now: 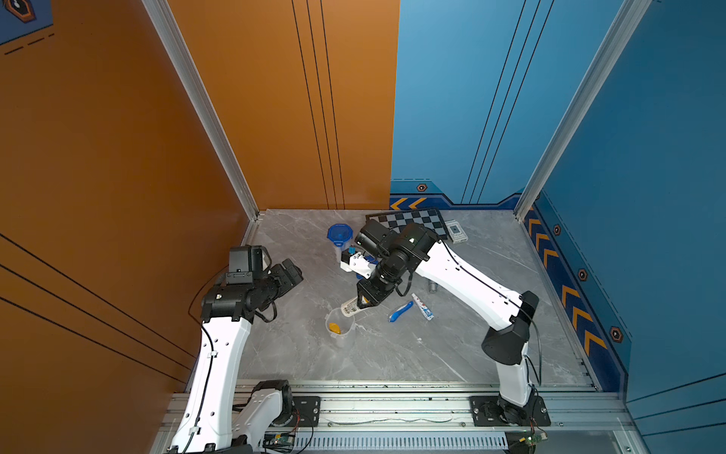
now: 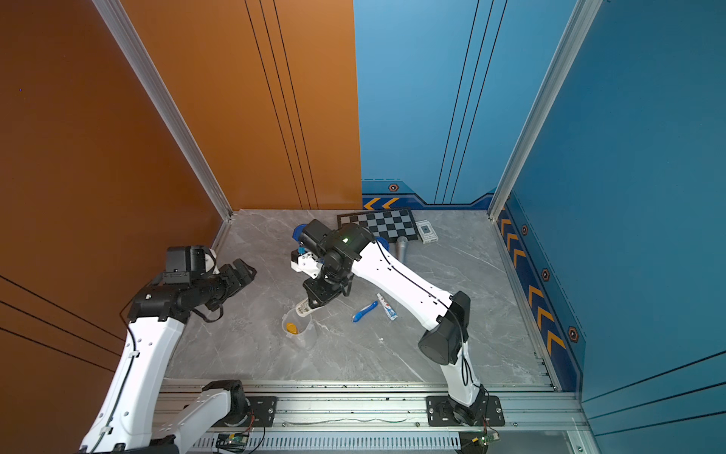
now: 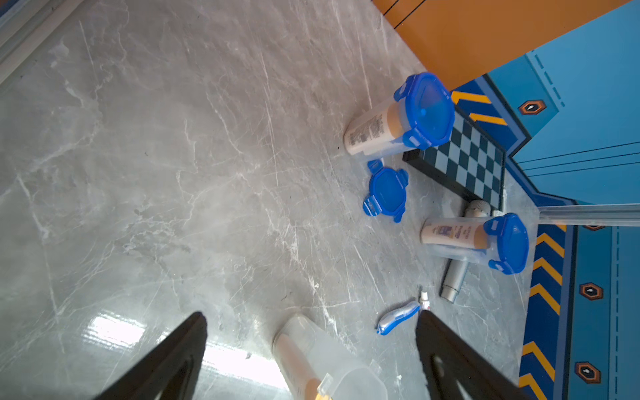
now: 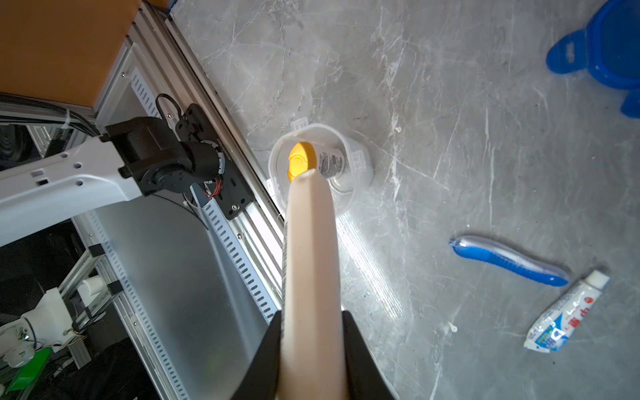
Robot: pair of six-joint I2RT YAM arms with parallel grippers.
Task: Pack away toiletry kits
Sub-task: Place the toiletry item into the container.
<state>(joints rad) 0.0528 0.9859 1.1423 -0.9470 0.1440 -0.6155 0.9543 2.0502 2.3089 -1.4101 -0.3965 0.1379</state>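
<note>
Clamping a white bottle [image 4: 308, 242] in my right gripper [image 4: 311, 313], far end at the mouth of the open cup [image 4: 360, 162]; a yellow cap [image 4: 300, 160] shows inside. My left gripper [image 1: 292, 271] is spread wide, empty, well apart. Toothbrush [image 1: 400, 310] and toothpaste [image 1: 423, 307] lie nearby on the table [image 1: 393, 361].

Light is bright and even, and it comes from above. The polished counter [image 3: 173, 156] gives strong white glare on its near side, seen in both wrist views. Shadows are soft and weak. Both top views are rather sharp. The left end effector [image 3: 310, 313] and the bottle [image 4: 308, 259] look blurred, being very close to the lenses.
</note>
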